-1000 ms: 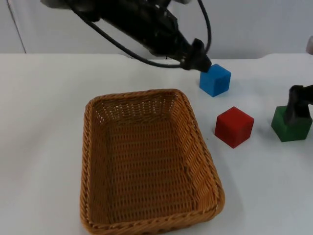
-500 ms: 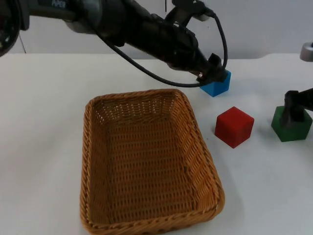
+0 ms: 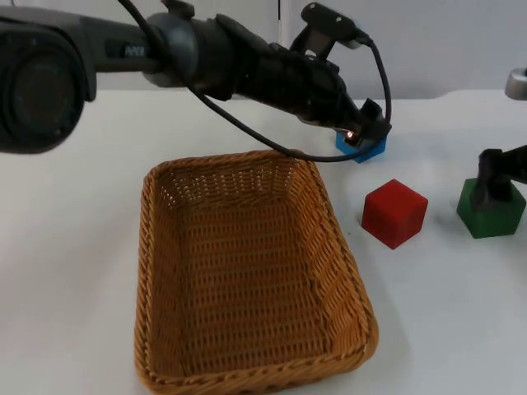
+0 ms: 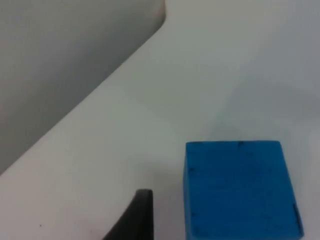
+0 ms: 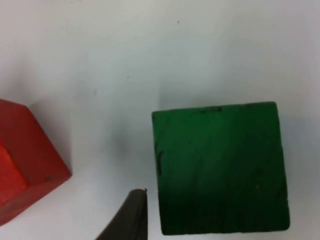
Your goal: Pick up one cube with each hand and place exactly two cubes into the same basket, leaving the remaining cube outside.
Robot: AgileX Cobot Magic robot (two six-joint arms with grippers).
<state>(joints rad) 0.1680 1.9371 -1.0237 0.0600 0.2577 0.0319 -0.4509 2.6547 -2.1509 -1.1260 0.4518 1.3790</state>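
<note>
My left gripper [image 3: 367,132] reaches across from the far left and stands open over the blue cube [image 3: 368,151], covering most of it. In the left wrist view one black fingertip [image 4: 138,216] sits beside the blue cube [image 4: 240,189] with a small gap. The right gripper [image 3: 496,178] is open and low over the green cube [image 3: 492,212]. Its fingertip [image 5: 132,215] stands just clear of the green cube's [image 5: 220,167] side. A red cube [image 3: 395,212] lies on the table between the other two, untouched. The wicker basket [image 3: 156,271] holds nothing.
The red cube [image 5: 22,160] lies close beside the green one. The grey partition wall [image 3: 445,41] runs behind the blue cube. The left arm [image 3: 247,70] spans the table above the basket's far rim.
The left arm has swung forward and down, bringing its gripper from beside the blue cube to over it. The right gripper has barely shifted at the green cube.
</note>
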